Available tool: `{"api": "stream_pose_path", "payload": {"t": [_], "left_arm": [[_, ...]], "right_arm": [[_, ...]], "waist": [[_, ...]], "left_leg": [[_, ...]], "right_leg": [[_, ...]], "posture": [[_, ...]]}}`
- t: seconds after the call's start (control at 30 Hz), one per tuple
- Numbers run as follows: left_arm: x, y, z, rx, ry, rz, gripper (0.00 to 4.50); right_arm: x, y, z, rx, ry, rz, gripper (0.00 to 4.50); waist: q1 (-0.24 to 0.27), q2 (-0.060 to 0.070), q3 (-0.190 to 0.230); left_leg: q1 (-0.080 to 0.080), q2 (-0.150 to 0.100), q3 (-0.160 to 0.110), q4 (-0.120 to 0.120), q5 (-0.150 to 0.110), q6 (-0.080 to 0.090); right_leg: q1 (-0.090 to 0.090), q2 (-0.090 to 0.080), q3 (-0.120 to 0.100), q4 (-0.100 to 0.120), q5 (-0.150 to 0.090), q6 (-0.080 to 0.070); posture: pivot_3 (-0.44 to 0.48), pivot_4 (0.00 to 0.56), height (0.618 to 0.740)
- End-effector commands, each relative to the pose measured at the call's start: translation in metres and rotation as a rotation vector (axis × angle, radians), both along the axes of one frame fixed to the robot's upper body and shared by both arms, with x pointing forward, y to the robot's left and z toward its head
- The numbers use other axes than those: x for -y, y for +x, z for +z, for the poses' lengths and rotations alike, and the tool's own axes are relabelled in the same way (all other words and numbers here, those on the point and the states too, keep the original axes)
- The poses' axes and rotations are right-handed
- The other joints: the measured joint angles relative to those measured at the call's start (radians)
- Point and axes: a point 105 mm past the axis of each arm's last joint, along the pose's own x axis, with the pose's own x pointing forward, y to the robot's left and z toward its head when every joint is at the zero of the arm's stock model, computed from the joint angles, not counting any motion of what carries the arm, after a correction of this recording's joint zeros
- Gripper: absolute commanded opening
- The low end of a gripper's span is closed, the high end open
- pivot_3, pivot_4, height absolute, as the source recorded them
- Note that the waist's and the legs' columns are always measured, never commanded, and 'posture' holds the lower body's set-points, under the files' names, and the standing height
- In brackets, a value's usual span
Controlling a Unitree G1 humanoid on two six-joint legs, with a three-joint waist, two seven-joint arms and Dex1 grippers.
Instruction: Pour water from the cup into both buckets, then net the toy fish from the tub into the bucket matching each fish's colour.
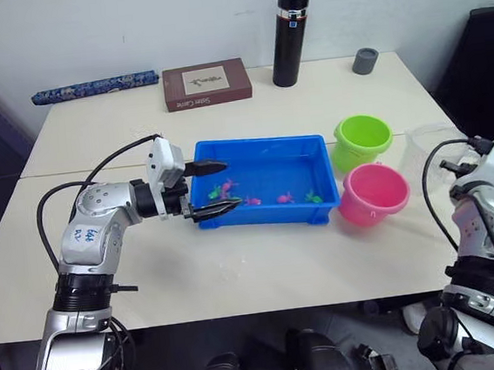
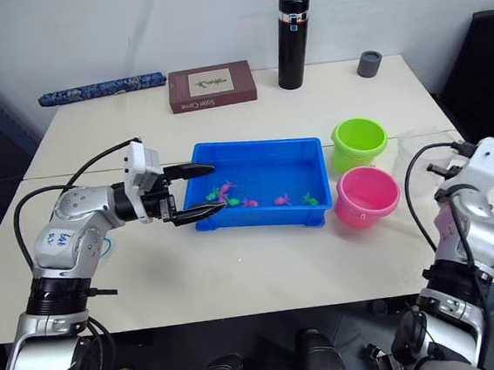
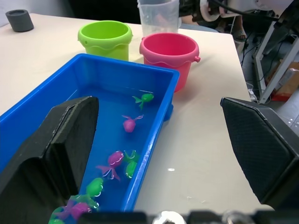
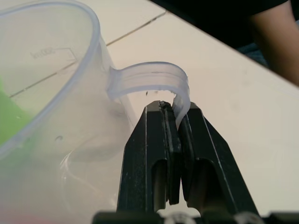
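right gripper [image 4: 176,112] pinching handle of clear cup [image 4: 51,93], cup at right table edge just beyond green bucket [image 1: 363,140] and pink bucket [image 1: 372,193]. left gripper [image 1: 210,188] spread wide over left end of blue tub [image 1: 256,146]; pink and green toy fish [image 3: 129,123] lying inside tub.

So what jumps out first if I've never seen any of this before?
Probably the bright blue tub mid-table, with tiny pink and green toy fish in it, and the open left gripper straddling its end wall. Beside the tub stand the lime green bucket and pink bucket.
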Motion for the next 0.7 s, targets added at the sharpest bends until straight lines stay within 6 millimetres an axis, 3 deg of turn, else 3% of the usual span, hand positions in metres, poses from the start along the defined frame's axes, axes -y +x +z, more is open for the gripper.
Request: {"api": "stream_pose_path", "payload": {"t": [0.03, 0.3, 0.4, 0.6, 0.63, 0.7], "left_arm": [[0.002, -0.003, 0.013, 0.05, 0.004, -0.017, 4.5], [-0.004, -0.004, 0.013, 0.051, 0.021, 0.006, 4.5], [-0.004, -0.005, 0.012, 0.05, 0.021, 0.008, 4.5], [-0.001, -0.003, 0.01, 0.046, 0.019, 0.009, 4.5], [-0.001, -0.003, 0.01, 0.045, 0.019, 0.007, 4.5], [0.0, -0.002, 0.009, 0.044, 0.018, 0.004, 4.5]], "right_arm": [[0.004, 0.006, 0.002, 0.049, -0.012, -0.035, 0.03], [-0.002, 0.009, -0.021, -0.025, -0.009, -0.031, 0.03], [0.0, 0.003, -0.029, -0.071, -0.012, -0.035, 1.09], [0.001, -0.016, -0.032, -0.137, -0.064, -0.015, 4.19], [0.002, -0.021, -0.032, -0.145, -0.068, -0.016, 4.43], [0.003, -0.031, -0.031, -0.16, -0.073, -0.015, 4.43]], "waist": [[0.0, 0.0, 0.0], [-0.002, 0.0, 0.0], [-0.001, 0.0, 0.0], [0.001, 0.0, 0.0], [0.001, 0.0, 0.0], [0.001, 0.0, 0.0]], "left_leg": [[0.0, 0.0, 0.0, 0.0, 0.0, 0.0], [0.0, 0.0, 0.0, 0.0, 0.0, 0.0], [0.0, 0.0, 0.0, 0.0, 0.0, 0.0], [0.0, 0.0, 0.0, 0.0, 0.0, 0.0], [0.0, 0.0, 0.0, 0.0, 0.0, 0.0], [0.0, 0.0, 0.0, -0.001, 0.0, 0.0]], "right_leg": [[0.0, 0.0, 0.0, 0.0, 0.0, 0.0], [0.0, 0.0, 0.0, 0.0, 0.0, 0.0], [0.0, 0.0, 0.0, 0.0, 0.0, 0.0], [0.0, -0.001, 0.001, 0.0, 0.0, 0.0], [0.0, -0.001, 0.001, 0.0, 0.0, 0.0], [0.0, -0.001, 0.001, 0.0, 0.0, 0.0]], "posture": [[0.0, 0.15, 0.74], [0.0, 0.15, 0.74], [0.0, 0.15, 0.74], [0.0, 0.15, 0.74], [0.0, 0.15, 0.74], [0.0, 0.15, 0.74]]}}
